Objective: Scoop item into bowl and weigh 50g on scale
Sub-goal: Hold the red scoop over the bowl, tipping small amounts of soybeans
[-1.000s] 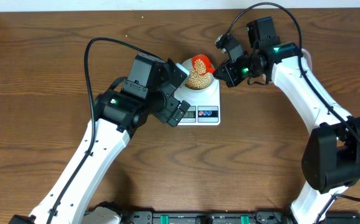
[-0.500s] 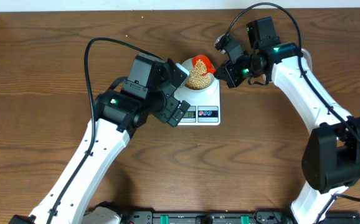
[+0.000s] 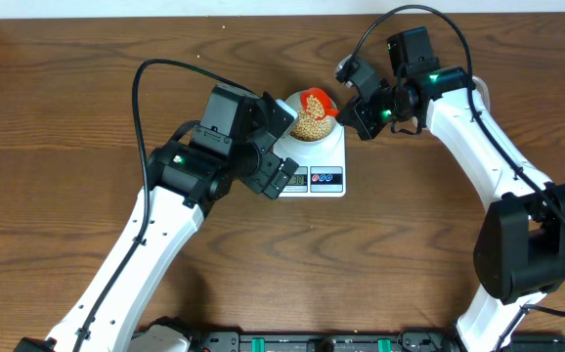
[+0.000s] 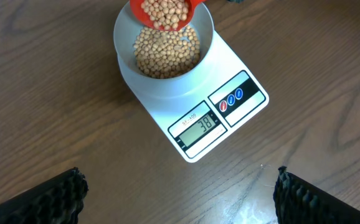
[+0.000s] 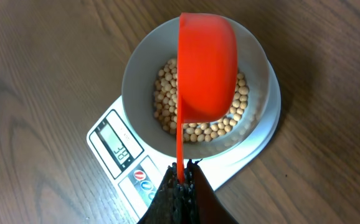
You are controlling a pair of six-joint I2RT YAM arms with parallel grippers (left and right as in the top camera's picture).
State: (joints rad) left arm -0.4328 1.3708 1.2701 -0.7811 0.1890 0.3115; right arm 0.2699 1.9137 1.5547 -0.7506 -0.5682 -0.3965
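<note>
A pale bowl point(image 3: 311, 130) point(image 4: 125, 62) point(image 5: 137, 81) stands on the white scale point(image 3: 326, 161) point(image 4: 242, 115) point(image 5: 121, 168). Tan beans point(image 3: 311, 123) point(image 4: 166, 56) point(image 5: 167, 106) lie in the bowl. The scale's display point(image 4: 197, 124) reads 38. My right gripper point(image 3: 353, 106) point(image 5: 181, 180) is shut on the thin handle of an orange scoop point(image 3: 315, 99) point(image 4: 164, 14) point(image 5: 206, 65). The scoop is tilted over the bowl with beans in it. My left gripper point(image 3: 281, 147) point(image 4: 177, 190) is open and empty, raised at the scale's left side.
The wooden table point(image 3: 67, 117) runs all round the scale. The black cable point(image 3: 165, 66) of the left arm loops over the table at the left. The table's back edge is close behind the bowl.
The orange scoop has tipped a little further over the bowl and shifted slightly. The left arm has not moved.
</note>
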